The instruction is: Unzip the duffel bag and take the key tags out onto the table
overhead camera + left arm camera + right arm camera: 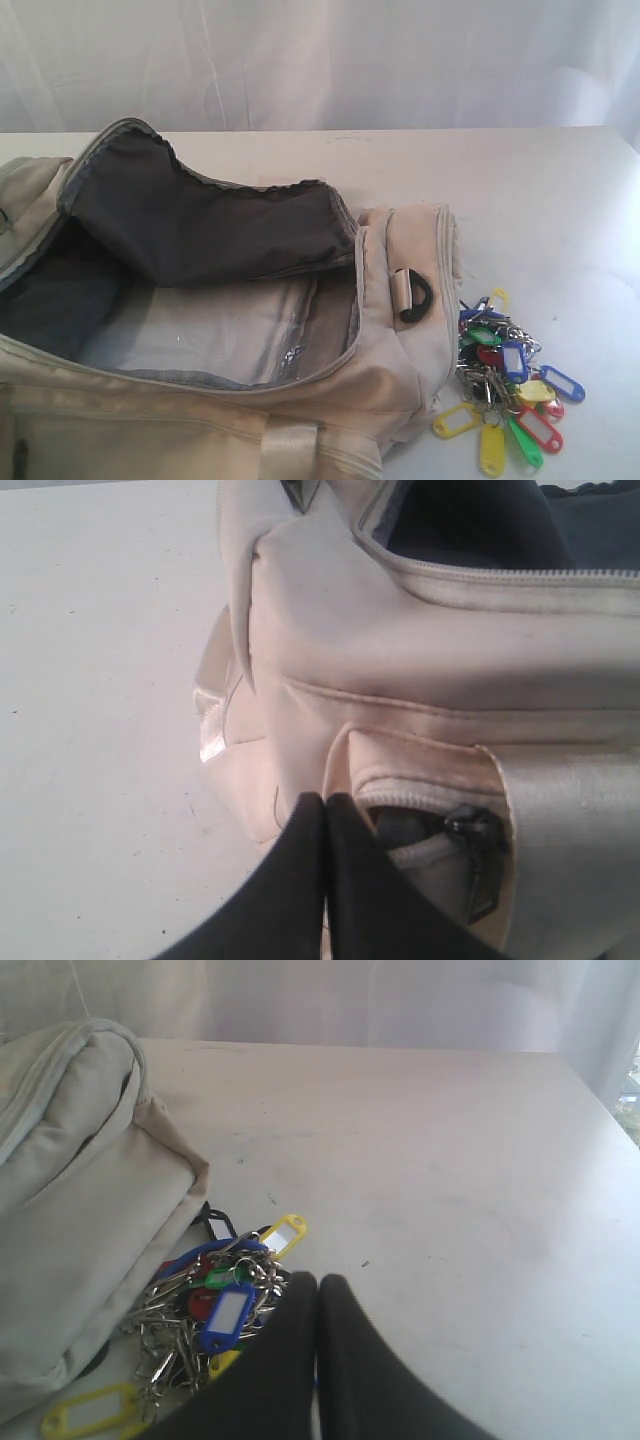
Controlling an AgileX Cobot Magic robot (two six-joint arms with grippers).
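- duffel bag (400, 370) fills the left and bottom of the exterior view, unzipped (dark lining (200, 220) showing).
- key tags (505, 375) lie bunched on the white desk (540, 200), lower right, just beside the bag's end.
- left gripper (325, 810) pressed together, likely pinching the bag's fabric, close by the bag's side.
- right gripper (317, 1285) pressed together, empty, near the tags.

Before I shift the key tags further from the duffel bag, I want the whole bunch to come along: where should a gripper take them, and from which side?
Probably pinch the tangled metal rings at the middle of the key tags, where all the tags join. Come from above on the open table side; the duffel bag crowds the other side.
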